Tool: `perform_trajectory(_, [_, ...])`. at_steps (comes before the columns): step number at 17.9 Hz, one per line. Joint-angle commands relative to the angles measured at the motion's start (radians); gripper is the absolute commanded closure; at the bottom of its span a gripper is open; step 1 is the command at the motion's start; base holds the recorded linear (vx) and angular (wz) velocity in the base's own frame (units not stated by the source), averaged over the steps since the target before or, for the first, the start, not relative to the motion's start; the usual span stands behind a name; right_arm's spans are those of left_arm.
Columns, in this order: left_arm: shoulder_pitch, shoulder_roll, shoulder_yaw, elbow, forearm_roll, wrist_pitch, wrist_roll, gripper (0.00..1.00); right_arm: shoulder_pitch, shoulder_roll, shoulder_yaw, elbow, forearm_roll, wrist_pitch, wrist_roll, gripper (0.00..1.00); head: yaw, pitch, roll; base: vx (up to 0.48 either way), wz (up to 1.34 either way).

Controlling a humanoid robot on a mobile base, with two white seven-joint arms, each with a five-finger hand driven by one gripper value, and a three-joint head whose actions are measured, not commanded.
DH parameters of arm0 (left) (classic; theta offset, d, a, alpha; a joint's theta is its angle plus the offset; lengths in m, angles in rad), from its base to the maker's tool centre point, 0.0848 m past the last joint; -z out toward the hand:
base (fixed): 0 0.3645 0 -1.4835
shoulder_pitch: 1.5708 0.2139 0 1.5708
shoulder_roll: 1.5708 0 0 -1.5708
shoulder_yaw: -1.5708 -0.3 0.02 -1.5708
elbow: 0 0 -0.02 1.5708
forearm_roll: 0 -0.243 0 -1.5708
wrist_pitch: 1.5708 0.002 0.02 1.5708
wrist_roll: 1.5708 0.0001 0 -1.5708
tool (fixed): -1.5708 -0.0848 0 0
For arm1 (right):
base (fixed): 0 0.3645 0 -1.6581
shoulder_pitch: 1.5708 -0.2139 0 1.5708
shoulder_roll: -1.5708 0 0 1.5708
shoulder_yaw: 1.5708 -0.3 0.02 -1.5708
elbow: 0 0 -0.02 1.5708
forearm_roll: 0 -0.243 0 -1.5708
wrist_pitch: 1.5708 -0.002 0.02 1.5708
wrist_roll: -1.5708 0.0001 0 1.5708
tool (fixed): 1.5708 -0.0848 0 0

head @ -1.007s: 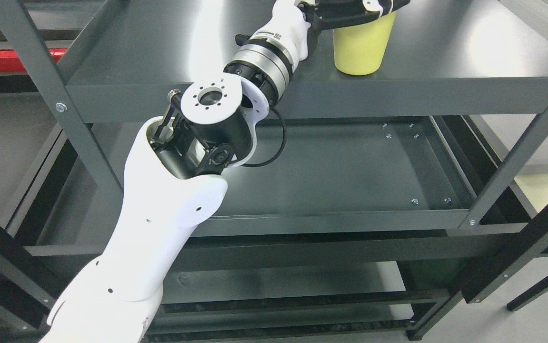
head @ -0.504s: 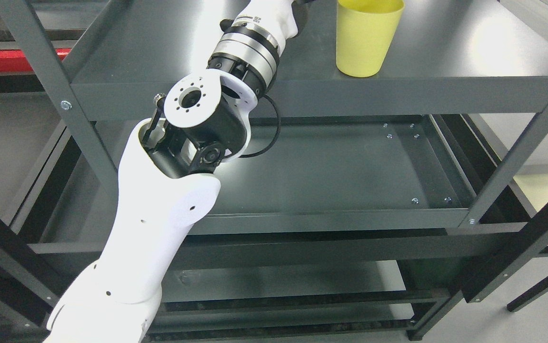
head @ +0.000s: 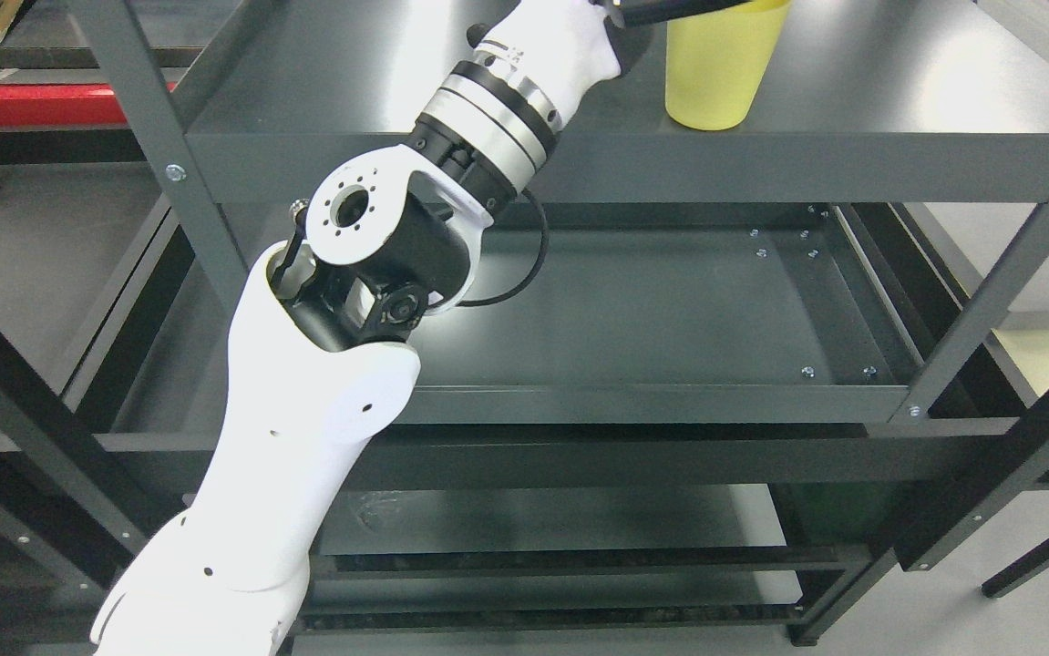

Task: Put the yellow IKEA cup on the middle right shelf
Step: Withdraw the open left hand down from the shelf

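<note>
Cup [head: 709, 77], yellow, stands upright on the top shelf [head: 898, 100] of the grey rack, near that shelf's front edge and toward its right half. Its base sits on the shelf, its mouth points straight up, and its long axis is vertical; the body tapers toward the base.

The left arm [head: 305, 428] reaches up from the lower left, its wrist crossing the shelf's front edge just left of the cup. A dark part of the hand [head: 670, 9] shows at the cup's rim, but most of the hand is cut off by the picture's top edge, so I cannot tell whether the fingers grip the cup or stand clear of it. The right arm is out of view.

As for progress: the shelf one level below [head: 652, 319] holds nothing that I can see, so if that is the middle shelf, the cup does not lie where the task wants it. Whether the shelf under the cup counts as the middle one cannot be settled, since the rack's upper part is out of frame. Nor can I tell whether the hand is open and on the move, closing on the cup to carry it, or just letting it go.
</note>
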Motion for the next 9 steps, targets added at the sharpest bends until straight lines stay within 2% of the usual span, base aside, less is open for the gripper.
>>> perform_trajectory(1, [0.013, 0.017, -0.051, -0.001, -0.001, -0.004, -0.136, 0.01, 0.014, -0.017, 0.017, 0.000, -0.025, 0.000, 0.001, 0.01, 0.0000, 0.000, 0.000, -0.093, 0.12])
perform_trajectory(5, [0.132, 0.017, -0.128, -0.001, -0.037, -0.018, -0.133, 0.01, 0.014, -0.017, 0.017, 0.000, -0.025, 0.000, 0.001, 0.01, 0.0000, 0.000, 0.000, -0.115, 0.17])
perform_trajectory(9, [0.339, 0.017, -0.182, -0.001, -0.231, -0.189, -0.135, 0.01, 0.014, -0.017, 0.017, 0.000, -0.025, 0.000, 0.001, 0.01, 0.0000, 0.000, 0.000, -0.154, 0.21])
